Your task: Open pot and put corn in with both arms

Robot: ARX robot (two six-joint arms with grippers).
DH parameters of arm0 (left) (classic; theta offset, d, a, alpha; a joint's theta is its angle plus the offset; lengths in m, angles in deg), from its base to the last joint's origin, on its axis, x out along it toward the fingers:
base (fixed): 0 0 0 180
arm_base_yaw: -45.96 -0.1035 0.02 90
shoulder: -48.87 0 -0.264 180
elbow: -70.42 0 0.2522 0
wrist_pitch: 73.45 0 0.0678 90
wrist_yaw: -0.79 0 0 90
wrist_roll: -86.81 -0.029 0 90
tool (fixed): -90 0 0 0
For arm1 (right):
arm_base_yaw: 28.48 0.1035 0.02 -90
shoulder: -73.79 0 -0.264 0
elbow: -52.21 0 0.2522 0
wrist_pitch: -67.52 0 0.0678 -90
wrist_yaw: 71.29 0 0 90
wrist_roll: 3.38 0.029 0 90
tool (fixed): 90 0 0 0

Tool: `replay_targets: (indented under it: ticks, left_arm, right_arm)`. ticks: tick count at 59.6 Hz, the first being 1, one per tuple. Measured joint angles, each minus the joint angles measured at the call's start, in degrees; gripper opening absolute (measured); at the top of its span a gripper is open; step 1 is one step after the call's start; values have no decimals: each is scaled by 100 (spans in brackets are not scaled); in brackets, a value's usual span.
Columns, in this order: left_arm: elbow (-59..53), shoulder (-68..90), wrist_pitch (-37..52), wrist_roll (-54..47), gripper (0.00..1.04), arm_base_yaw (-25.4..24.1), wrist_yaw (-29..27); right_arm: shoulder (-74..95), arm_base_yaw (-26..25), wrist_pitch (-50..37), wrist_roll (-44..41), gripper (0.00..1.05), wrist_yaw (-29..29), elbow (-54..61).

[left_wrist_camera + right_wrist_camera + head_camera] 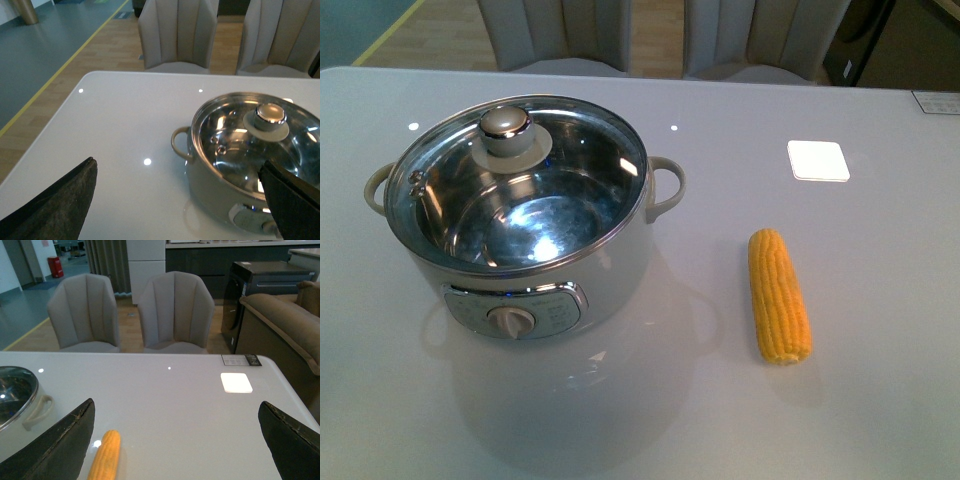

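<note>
My left gripper (177, 165) is spread wide and empty, looking over the pot (210, 190), whose glass lid (235, 145) sits closed on the rim. My right gripper (175, 403) is equally spread and empty above the table (190, 410). The corn (105, 456) lies near it, well apart from the pot. The knob (270, 116) looks small and smooth, so an off-centre pinch could let the lid slip and fall. The round cob may roll away from a skewed grasp.

Corn (105, 456) near pot (12, 432); pincer (176, 407) agape
</note>
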Motion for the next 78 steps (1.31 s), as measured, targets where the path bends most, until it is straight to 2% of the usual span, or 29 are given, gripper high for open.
replay_targets:
  ticks: [10,16,33,44,55,78]
  left_arm:
    - [424,2103,1777,-144,98,317,295]
    - [730,3211,2531,-157,98,496,374]
    - [1733,5582,3783,-155,98,988,492]
    - [2304,6826,4015,-278,98,1078,750]
    - [2736,7399,4019,-337,98,1073,986]
    - [3204,8109,4083,-164,98,1250,1010]
  right_arm:
    - [0,0,0,0,96,0,0]
    - [0,0,0,0,96,0,0]
    - [0,0,0,0,96,0,0]
    - [0,0,0,0,96,0,0]
    - [0,0,0,0,96,0,0]
    - [0,0,0,0,96,0,0]
